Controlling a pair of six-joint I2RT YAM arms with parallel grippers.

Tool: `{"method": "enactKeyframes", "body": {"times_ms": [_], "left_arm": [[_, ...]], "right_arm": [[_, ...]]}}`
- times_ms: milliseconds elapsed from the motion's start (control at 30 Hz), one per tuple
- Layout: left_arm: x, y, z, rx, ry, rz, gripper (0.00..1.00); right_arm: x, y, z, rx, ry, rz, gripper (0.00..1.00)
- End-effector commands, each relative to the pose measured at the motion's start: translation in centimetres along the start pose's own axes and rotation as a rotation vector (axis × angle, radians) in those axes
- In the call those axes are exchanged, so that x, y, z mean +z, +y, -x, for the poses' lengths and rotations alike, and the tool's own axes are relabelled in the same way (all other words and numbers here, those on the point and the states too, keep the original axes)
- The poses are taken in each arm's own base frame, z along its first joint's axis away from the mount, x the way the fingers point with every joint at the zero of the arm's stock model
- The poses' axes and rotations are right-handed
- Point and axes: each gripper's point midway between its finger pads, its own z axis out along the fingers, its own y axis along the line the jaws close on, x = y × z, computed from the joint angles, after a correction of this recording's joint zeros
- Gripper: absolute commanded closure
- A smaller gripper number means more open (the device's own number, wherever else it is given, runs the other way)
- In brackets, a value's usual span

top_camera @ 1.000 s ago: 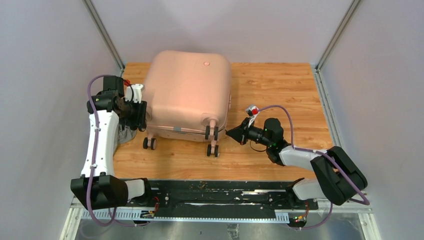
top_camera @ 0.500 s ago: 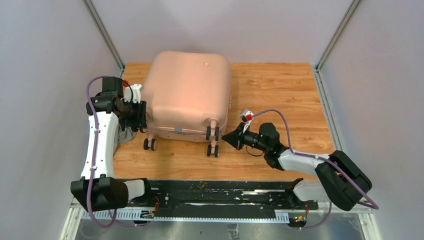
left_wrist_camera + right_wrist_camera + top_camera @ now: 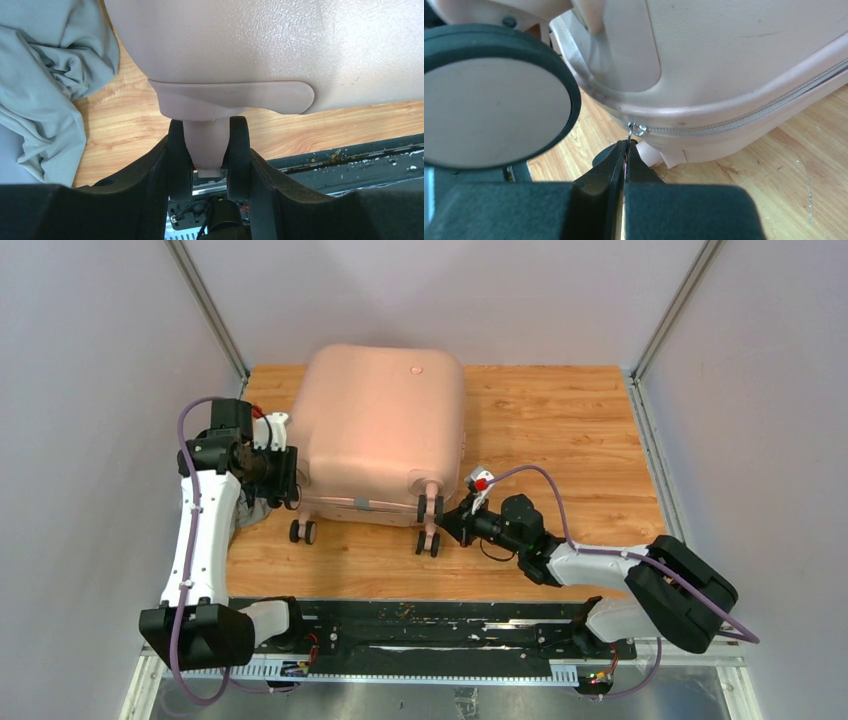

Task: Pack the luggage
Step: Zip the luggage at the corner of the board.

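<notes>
Stiff, slick, bulky luggage [image 3: 380,430]: holding protrusions, not shell. Left pincer [image 3: 207,129] clamping wheel post [image 3: 204,147]; right pincer [image 3: 625,150] pressed together, probably pinching zipper pull [image 3: 637,130].

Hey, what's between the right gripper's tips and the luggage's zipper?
Only the small metal ring on the luggage zipper; the shut right gripper sits just below it, per the right wrist view.

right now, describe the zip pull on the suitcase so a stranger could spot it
Start at the pale pink luggage and go to its near right corner, beside the black-rimmed wheel. At the end of the zipper line sits the small silver zip pull, the only silver loop there, at the shut right gripper's tips.
</notes>
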Motion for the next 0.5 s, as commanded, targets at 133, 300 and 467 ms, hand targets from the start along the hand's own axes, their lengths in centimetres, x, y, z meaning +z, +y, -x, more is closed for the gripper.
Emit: {"method": "enactKeyframes", "body": {"times_ms": [133,300,467], "left_arm": [[-0.9,-10.0,2.0,0.113,-0.12,-0.4,1.0],[-2.3,-11.5,2.6,0.133,-0.157,-0.485,1.0],[-4.1,-12.7,4.3,0.152,-0.217,-0.549,1.0]], "right_arm": [[2.4,1.6,6.1,-0.126,-0.24,-0.045,1.0],[1.2,-0.4,8.2,-0.171,-0.328,-0.153,1.0],[-0.9,-4.9,10.9,-0.039,-0.365,-0.116,1.0]]}}
